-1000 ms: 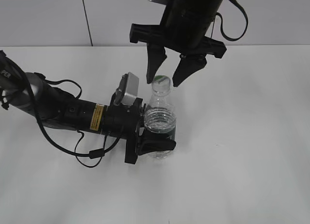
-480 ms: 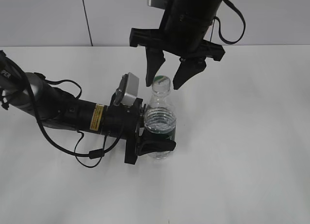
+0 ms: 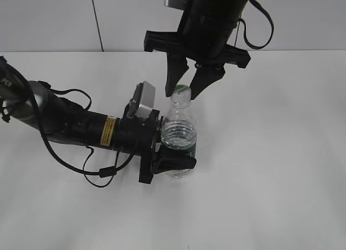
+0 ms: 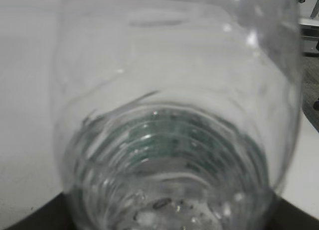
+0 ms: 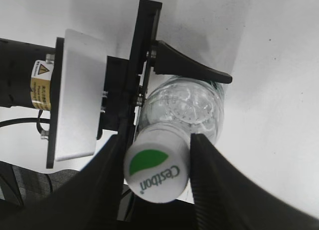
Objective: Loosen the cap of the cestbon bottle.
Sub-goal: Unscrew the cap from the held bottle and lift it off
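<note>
White bench (image 3: 270, 169), plain surface. cestbon bottle (image 3: 178, 139) stands upright on it near centre. Black cable (image 3: 100, 174) loops onto bench at left.

The cestbon bottle (image 3: 178, 139) is clear, shiny plastic with bumpy rings, and its cap (image 5: 157, 171) is smooth white plastic. Both the left gripper (image 3: 172, 162) and the right gripper (image 3: 185, 87) look like dull black plastic. The table (image 3: 281, 169) is smooth, plain white and not shiny
</note>
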